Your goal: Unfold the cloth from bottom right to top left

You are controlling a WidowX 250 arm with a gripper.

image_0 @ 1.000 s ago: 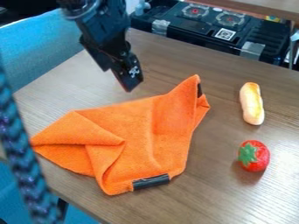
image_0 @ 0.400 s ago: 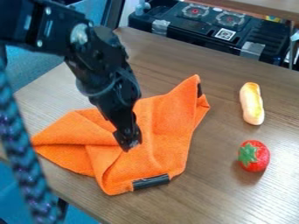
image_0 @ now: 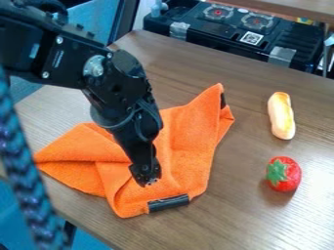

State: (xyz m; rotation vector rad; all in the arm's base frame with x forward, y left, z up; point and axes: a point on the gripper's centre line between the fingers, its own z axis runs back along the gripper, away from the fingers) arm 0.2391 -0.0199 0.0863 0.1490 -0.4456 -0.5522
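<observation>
now spotting an orange cloth (image_0: 186, 161), rumpled, folded over at its left, from lower left to centre; over it, seeing the black gripper (image_0: 150, 180), can't tell whether clenched or released; at right, a strawberry (image_0: 292, 175), farther up, a bread roll (image_0: 281, 116), then top right, a black stove (image_0: 212, 25)!

The black gripper (image_0: 149, 181) is above the near part of the orange cloth (image_0: 186, 146), which lies partly folded on the worktop (image_0: 254, 210). To the right, there is a red strawberry (image_0: 291, 174), and farther behind it a bread roll (image_0: 281, 116).
</observation>
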